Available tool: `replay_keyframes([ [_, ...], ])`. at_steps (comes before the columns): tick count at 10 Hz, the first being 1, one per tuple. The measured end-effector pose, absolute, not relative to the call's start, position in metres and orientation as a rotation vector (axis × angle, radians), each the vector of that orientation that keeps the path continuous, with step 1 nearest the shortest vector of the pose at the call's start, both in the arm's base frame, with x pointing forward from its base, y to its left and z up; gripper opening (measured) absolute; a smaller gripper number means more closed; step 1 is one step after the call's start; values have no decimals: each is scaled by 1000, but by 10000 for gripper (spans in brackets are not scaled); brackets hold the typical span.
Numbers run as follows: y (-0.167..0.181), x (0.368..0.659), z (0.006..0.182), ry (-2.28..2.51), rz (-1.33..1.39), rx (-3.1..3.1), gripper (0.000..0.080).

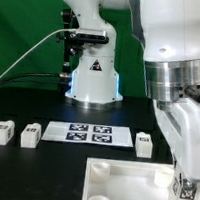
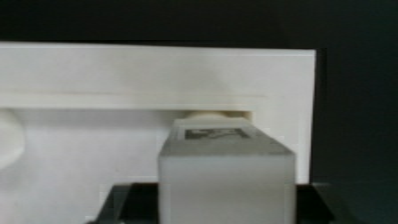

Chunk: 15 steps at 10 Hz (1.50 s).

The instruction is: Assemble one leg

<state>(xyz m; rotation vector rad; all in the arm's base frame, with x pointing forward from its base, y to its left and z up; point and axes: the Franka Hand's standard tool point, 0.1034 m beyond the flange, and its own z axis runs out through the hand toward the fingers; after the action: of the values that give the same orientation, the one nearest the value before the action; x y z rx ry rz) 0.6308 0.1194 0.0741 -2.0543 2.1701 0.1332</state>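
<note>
My gripper [image 1: 187,186] is shut on a leg, a small white block. In the wrist view the leg [image 2: 228,170] stands between the dark fingers [image 2: 135,200], with its tag on the far end. It hangs over the near right part of the large white panel [image 1: 119,181], close to the panel's surface [image 2: 143,80]. Whether it touches a socket cannot be told. In the exterior view the held leg shows below the hand. Three more legs lie on the black table: two at the exterior view's left [image 1: 2,132] [image 1: 30,134] and one beside the marker board [image 1: 144,143].
The marker board [image 1: 87,134] lies flat behind the panel. The robot base [image 1: 93,77] stands at the back with cables running to the exterior view's left. A green backdrop closes the rear.
</note>
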Motion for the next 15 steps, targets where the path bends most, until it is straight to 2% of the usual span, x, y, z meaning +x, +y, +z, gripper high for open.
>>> replay_keyframes([
  [2, 120, 631, 74, 2147, 131, -2078, 305],
  [3, 120, 631, 73, 2125, 129, -2100, 478],
  [4, 120, 630, 73, 2063, 122, -2158, 614],
  [5, 119, 630, 73, 2018, 118, -2200, 614],
  [8, 118, 630, 71, 1396, 61, -2657, 646],
  [11, 115, 631, 71, 1083, 31, -2796, 649],
  [15, 124, 632, 72, 144, -59, -3086, 649],
])
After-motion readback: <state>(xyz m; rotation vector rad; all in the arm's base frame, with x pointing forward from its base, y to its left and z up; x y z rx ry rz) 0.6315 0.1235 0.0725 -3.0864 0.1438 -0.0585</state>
